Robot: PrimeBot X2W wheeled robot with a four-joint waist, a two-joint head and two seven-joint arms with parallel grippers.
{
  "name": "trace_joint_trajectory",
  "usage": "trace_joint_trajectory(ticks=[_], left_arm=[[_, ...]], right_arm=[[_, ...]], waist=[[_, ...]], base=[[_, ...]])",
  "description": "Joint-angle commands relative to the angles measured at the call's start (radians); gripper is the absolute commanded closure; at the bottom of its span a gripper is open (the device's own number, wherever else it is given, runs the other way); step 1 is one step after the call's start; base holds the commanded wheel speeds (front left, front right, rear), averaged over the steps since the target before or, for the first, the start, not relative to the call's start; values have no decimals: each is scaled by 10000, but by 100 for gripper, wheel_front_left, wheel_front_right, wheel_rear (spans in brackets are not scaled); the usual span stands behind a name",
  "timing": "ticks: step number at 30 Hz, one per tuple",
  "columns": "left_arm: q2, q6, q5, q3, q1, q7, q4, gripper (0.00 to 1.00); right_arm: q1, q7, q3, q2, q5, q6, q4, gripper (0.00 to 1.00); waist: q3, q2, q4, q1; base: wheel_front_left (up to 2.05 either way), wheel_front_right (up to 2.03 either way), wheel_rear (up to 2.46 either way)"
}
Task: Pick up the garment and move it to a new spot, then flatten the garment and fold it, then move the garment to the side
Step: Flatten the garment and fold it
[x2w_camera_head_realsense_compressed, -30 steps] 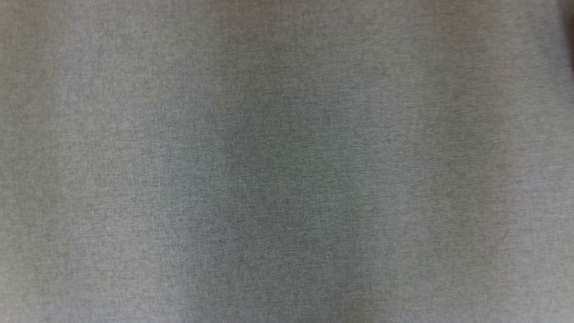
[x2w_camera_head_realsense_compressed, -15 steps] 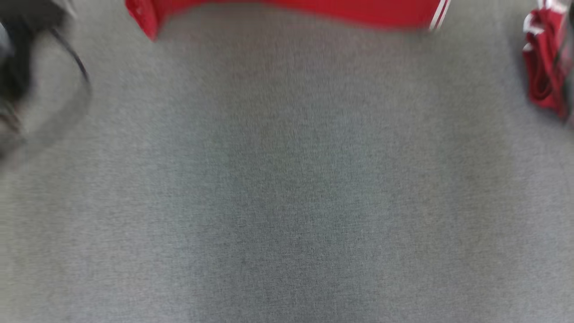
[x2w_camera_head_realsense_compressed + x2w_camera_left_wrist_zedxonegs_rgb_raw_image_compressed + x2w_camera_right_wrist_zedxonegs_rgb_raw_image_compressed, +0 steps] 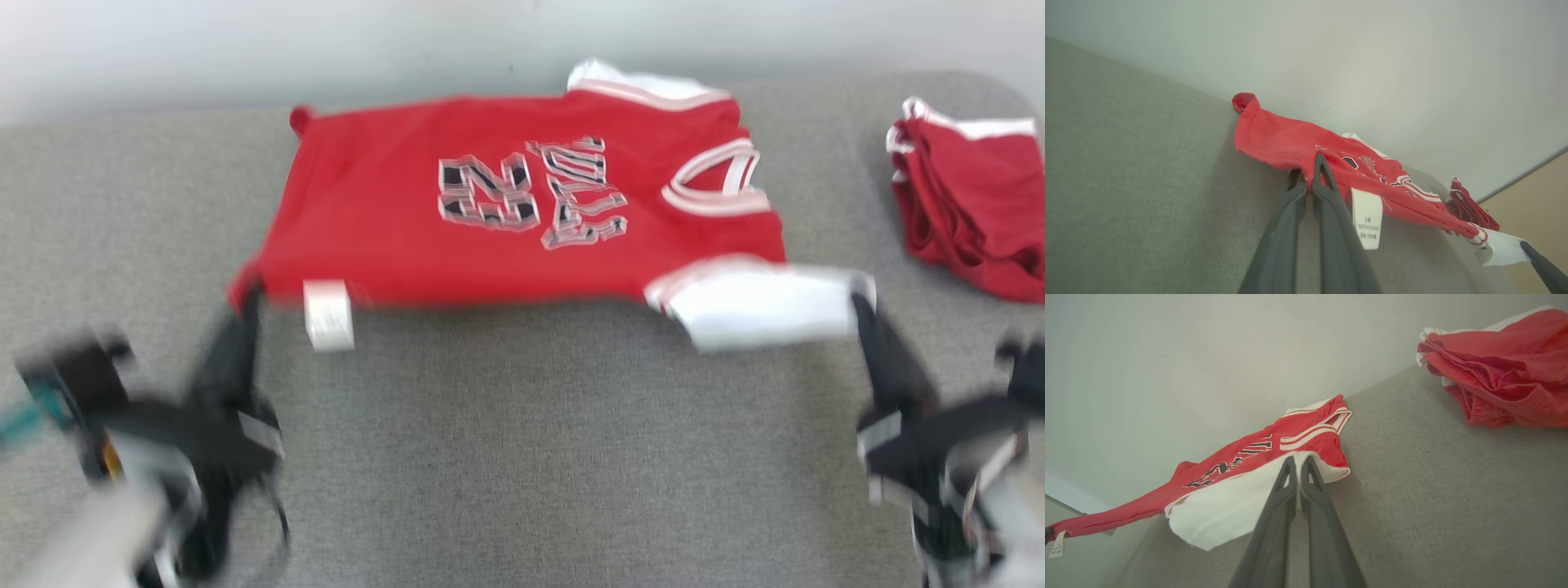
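Note:
The garment (image 3: 384,212) is a red jersey with white trim, a black-and-white number and a white sleeve piece. It is stretched between my two grippers, its near edge held up off the grey table (image 3: 531,457). My left gripper (image 3: 247,298) is shut on its near left corner, beside a white label (image 3: 328,314). My right gripper (image 3: 861,298) is shut on the white sleeve piece at the near right corner. The left wrist view shows the left gripper (image 3: 1306,171) pinching the garment's (image 3: 1274,139) red hem. The right wrist view has the right gripper (image 3: 1296,463) closed on the white part of the garment (image 3: 1314,447).
A second red and white garment pile (image 3: 971,204) lies crumpled at the table's far right, also seen as the pile (image 3: 1502,375) in the right wrist view. A pale wall (image 3: 245,49) runs along the table's far edge. The other arm's finger (image 3: 1543,269) shows low right in the left wrist view.
The head camera has swung up: from bare grey table, to the garment's edge at the top, to the whole jersey and both grippers now.

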Motion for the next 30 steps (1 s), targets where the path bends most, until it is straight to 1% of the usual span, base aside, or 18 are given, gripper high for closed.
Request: trace_joint_trajectory(ticks=[1, 6, 8, 10, 12, 14, 19, 21, 23, 28, 30], left_arm=[[-174, 21, 205, 196, 1017, -21, -281, 100], [-664, 59, 530, 916, 3245, -25, -571, 100], [-789, 90, 829, 1150, 3964, -24, -535, 100], [-1043, 71, 1002, 1437, 4531, -24, -443, 100], [-1297, -94, 1154, 1688, 5055, -24, -262, 100], [-1419, -226, 1362, 1826, 5451, -26, 60, 100], [-1823, -547, 1812, 2491, 6166, -25, 603, 100], [-1872, -606, 1911, 2542, 6303, -25, 672, 100], [-2011, -751, 2138, 2693, 6468, -25, 775, 100], [-2200, -882, 2583, 2874, 6543, -25, 984, 100], [-2185, -947, 2820, 2984, 6471, -26, 1033, 100]], right_arm=[[857, -34, -160, 5, -254, -20, -173, 100], [2820, -85, -803, 390, -706, -20, -486, 100], [3504, 16, -932, 514, -985, -20, -660, 100], [4098, 168, -1020, 738, -1208, -20, -832, 100], [4574, 286, -1173, 916, -1385, -20, -997, 100], [5070, 471, -1308, 1021, -1619, -20, -1098, 100], [6210, 1053, -1747, 1277, -1850, -20, -1461, 100], [6411, 1164, -1779, 1341, -1898, -20, -1584, 100], [6872, 1429, -1970, 1557, -1980, -20, -1932, 100], [7081, 1784, -2122, 1907, -2093, -20, -2500, 100], [7035, 1902, -2276, 1957, -2211, -20, -2664, 100]], waist=[[-501, 2, 76, 5], [-832, 2, 113, 5], [-955, 2, 113, 5], [-1057, 2, 119, 5], [-1128, 2, 123, 5], [-1199, 2, 160, 5], [-1355, 2, 248, 5], [-1366, 2, 262, 5], [-1368, 2, 291, 5], [-1431, 2, 276, 5], [-1483, 2, 249, 5]], base=[[0, 0, 0], [0, 0, 0], [0, 0, 0], [0, 0, 0], [0, 0, 0], [0, 0, 0], [0, 0, 0], [0, 0, 0], [0, 0, 0], [0, 0, 0], [0, 0, 0]])
